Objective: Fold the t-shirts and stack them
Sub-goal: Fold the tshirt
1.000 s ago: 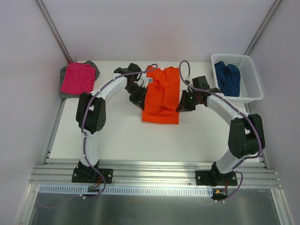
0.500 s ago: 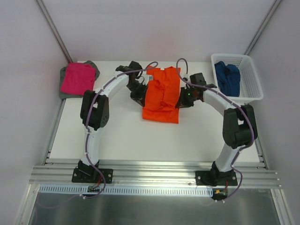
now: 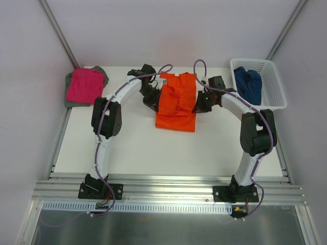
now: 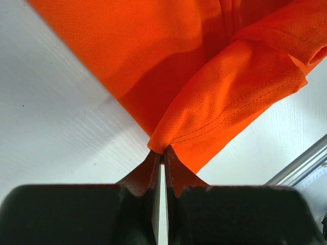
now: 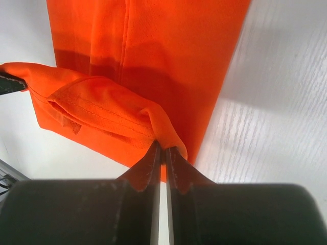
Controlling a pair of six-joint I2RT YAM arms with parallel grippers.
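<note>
left gripper [image 4: 162,151], right gripper [image 5: 163,147], one orange t-shirt [image 3: 176,108]

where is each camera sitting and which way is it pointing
Top external: above and behind, looking down on the white table; left arm and right arm show whole.
Left wrist: on the left arm, looking along the left gripper, shut on the bright orange cloth t-shirt; its fingers show.
Right wrist: likewise on the right arm, along the right gripper, shut on that shirt.
Shared: all three see the shirt.
</note>
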